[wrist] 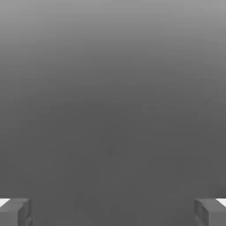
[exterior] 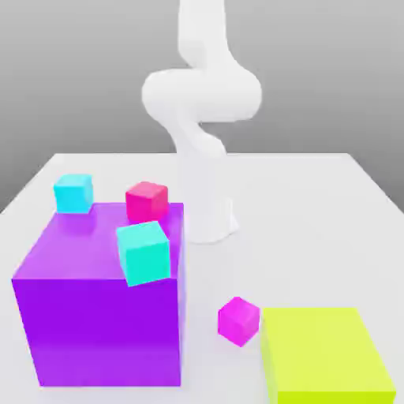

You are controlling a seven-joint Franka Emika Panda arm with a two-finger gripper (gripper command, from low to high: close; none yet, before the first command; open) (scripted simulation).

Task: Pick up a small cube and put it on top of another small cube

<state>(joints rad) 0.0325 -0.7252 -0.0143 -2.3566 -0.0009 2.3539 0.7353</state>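
Nearby, the yellow block flanks the magenta cube; the tool's fingers stand apart.

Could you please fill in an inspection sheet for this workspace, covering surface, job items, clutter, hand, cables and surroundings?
Surface: pale, plain tabletop, with the white arm standing at its far side.
Job items: small magenta cube beside the yellow-green block, not stacked on another cube.
Clutter: big purple block; at its top, a cyan cube, a crimson-pink cube and a turquoise cube, the last at the near edge.
Hand: open, nothing between the fingertips in the hand view.
Cables: nothing seen.
Surroundings: plain grey background beyond the table.
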